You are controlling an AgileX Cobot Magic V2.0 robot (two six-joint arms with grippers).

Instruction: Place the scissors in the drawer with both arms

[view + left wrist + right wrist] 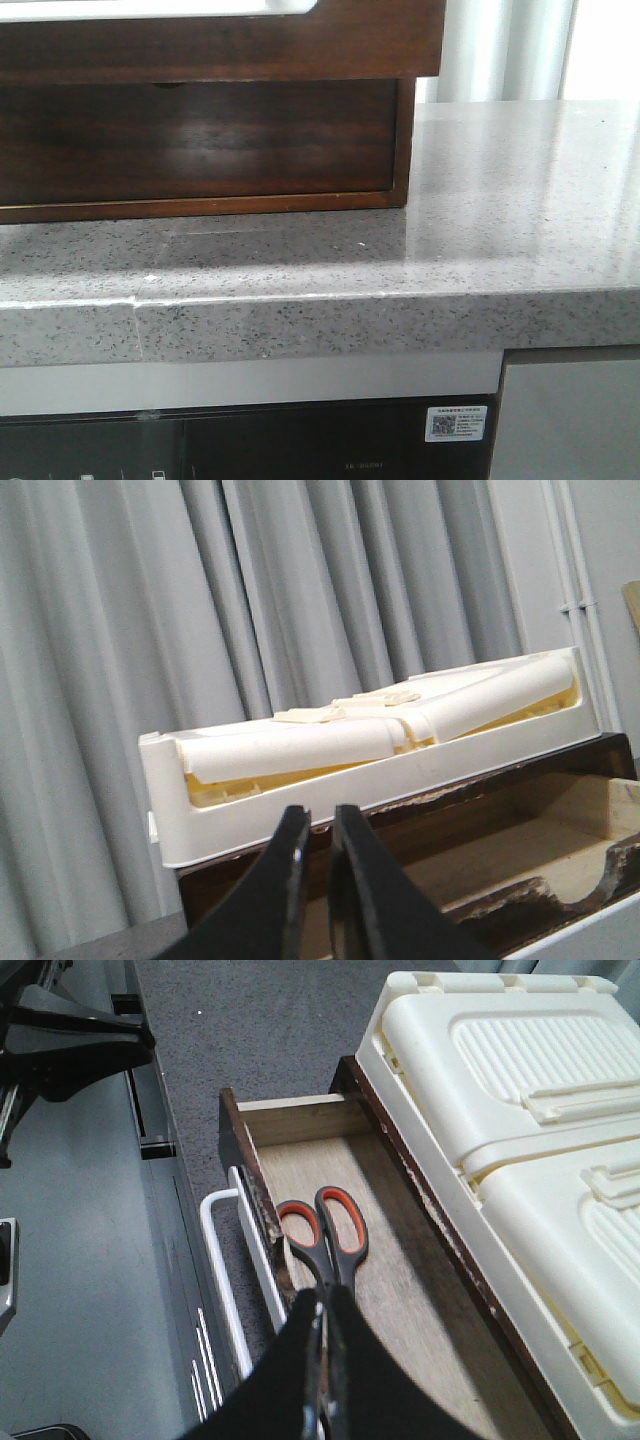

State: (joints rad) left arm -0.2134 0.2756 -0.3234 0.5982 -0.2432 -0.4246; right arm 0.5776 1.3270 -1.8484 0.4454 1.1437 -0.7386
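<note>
The scissors (325, 1230), with orange loops edged in grey, are in the right wrist view. My right gripper (327, 1295) is shut on their blade end, and the loops point away over the whitish floor of the open drawer (400, 1290). I cannot tell whether they touch the floor. The drawer's dark front (250, 50) juts out at the top of the front view. My left gripper (318, 815) is empty, its fingers nearly together, in front of the cabinet beside the open drawer (520, 840). Neither gripper shows in the front view.
A cream plastic box (520, 1090) lies on top of the cabinet and shows in the left wrist view (350, 750). The cabinet's lower front (200, 140) stands on a grey speckled counter (480, 200). A black arm part (60, 1040) and a white rail (225, 1280) are beside the drawer front.
</note>
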